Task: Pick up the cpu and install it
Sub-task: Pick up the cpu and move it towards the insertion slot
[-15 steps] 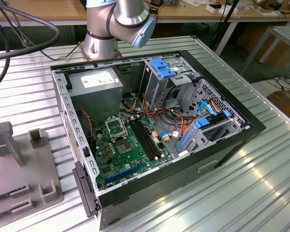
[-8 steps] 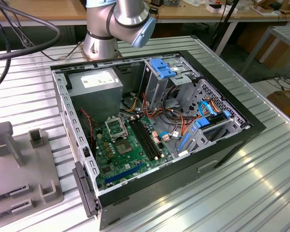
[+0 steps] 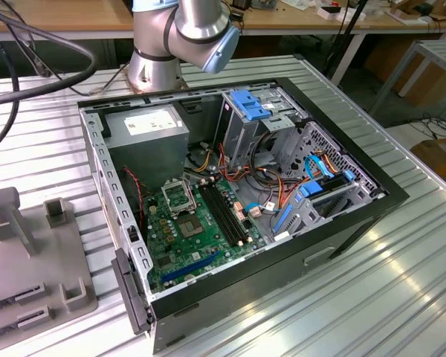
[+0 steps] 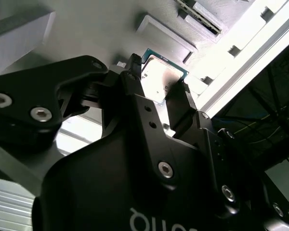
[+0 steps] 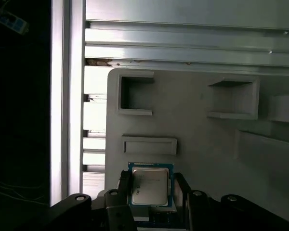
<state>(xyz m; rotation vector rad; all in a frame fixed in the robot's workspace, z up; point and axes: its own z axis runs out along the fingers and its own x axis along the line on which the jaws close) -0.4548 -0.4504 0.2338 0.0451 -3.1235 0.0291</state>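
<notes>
The cpu (image 5: 151, 184) is a square chip with a silver lid and a green edge. It sits between the two black fingers of my gripper (image 5: 152, 188), one finger against each side, so the gripper is shut on it. In the second wrist view the cpu (image 4: 160, 77) shows the same way in the gripper (image 4: 156, 83), above a grey fixture tray (image 4: 86, 33). In the exterior view the open computer case (image 3: 357, 223) lies on the table, and the motherboard's cpu socket (image 3: 180, 198) is uncovered.
The grey fixture tray (image 3: 30, 253) with raised blocks and recesses sits at the exterior view's left, beside the case. Inside the case are a power supply (image 3: 149, 126), memory slots (image 3: 227, 216), a drive cage (image 3: 256, 111) and loose cables (image 3: 282, 193). The arm's base (image 3: 160, 44) stands behind the case.
</notes>
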